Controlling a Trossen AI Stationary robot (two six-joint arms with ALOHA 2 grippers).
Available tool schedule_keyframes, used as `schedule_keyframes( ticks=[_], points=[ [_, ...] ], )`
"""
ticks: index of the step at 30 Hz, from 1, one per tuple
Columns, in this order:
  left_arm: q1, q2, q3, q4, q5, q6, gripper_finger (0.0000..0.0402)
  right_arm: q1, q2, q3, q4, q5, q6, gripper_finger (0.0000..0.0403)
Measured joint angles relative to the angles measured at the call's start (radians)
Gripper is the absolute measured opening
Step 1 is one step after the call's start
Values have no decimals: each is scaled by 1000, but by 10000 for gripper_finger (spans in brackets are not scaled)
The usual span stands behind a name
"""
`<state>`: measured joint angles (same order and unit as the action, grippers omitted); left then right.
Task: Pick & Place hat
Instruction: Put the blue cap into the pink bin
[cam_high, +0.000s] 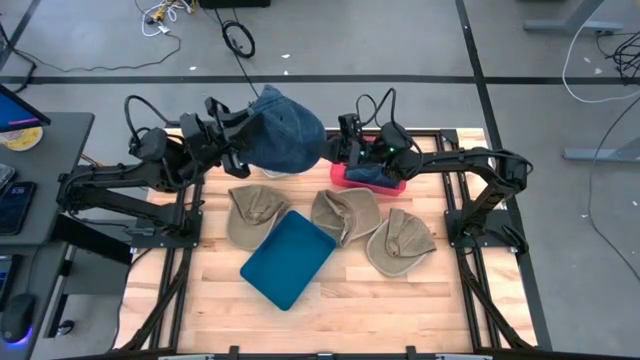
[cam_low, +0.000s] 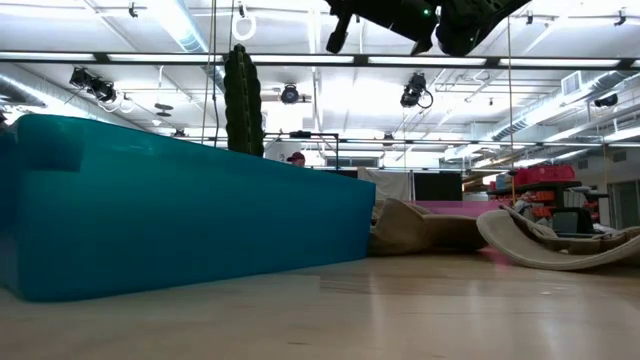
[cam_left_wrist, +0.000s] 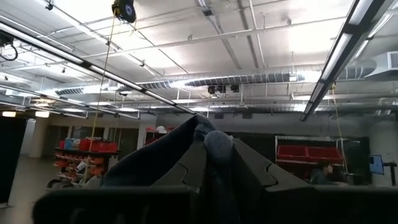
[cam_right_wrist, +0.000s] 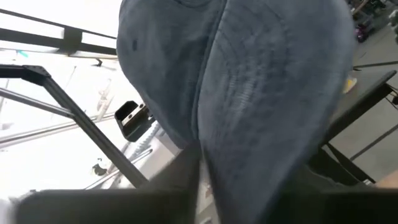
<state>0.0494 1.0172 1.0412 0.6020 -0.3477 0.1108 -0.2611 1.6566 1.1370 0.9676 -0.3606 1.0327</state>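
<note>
Nearest to me on the wooden table (cam_high: 330, 300) lay a teal tray (cam_high: 288, 258), turned at an angle. Just behind it three tan hats rested in a row: one (cam_high: 250, 212) at the left touching the tray's corner, one (cam_high: 343, 213) in the middle, and one (cam_high: 400, 242) at the right, a little closer to me than the others. In the low view the tray (cam_low: 190, 215) filled the left side like a wall, and the tan hats (cam_low: 555, 240) showed beside it.

Further back, a pink box (cam_high: 368, 177) stood at the far part of the table with something dark blue inside (I could not tell what it was).

Above the far edge, the blue denim hat (cam_high: 285, 130) was held up in the air between both arms. The left gripper (cam_high: 232, 140) was clenched on its left side; its wrist view showed the cloth (cam_left_wrist: 186, 155) pinched between the fingers. The right gripper (cam_high: 340, 145) met the hat from the right, and its wrist view showed the denim (cam_right_wrist: 249, 93) squeezed between its closed fingers too.
</note>
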Motion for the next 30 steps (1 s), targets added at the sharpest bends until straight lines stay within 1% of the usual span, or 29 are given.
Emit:
schedule_keyframes(
  ticks=[1, 2, 5, 6, 7, 9, 12, 15, 18, 21, 25, 30],
  points=[
    [0, 0, 0, -1, 0, 7, 48, 0, 0, 0, 5, 0, 0, 32],
    [0, 0, 0, -6, -2, 12, 48, 0, 0, 0, 10, -3, -1, 19],
    [0, 0, 0, -31, -2, 12, 48, -1, 0, 1, 10, -10, 9, 15],
    [0, 0, 0, -38, -2, 14, 52, -4, 0, 1, 10, -20, 17, 13],
    [0, 0, 0, -45, -1, 14, 64, -8, -2, 1, 10, -32, 26, 10],
    [0, 0, 0, -52, 0, 16, 109, -20, -7, 1, 8, -55, 46, 8],
    [0, -9, 0, -69, 0, 18, 185, -46, -37, 0, -11, -86, 59, 7],
    [-3, -34, 0, -112, 0, 54, 253, -81, -89, 1, -89, -127, 55, 7],
    [-3, -65, 0, -161, 0, 58, 301, -120, -155, 0, -223, -174, 22, 7],
    [-3, -101, 0, -217, -18, 58, 328, -163, -235, 0, -381, -207, -32, 7],
    [-3, -141, -1, -301, -58, 32, 336, -225, -346, 1, -602, -225, -116, 6],
    [-3, -164, -1, -361, -74, -21, 331, -348, -490, 1, -1028, -226, -261, 6]
  ],
)
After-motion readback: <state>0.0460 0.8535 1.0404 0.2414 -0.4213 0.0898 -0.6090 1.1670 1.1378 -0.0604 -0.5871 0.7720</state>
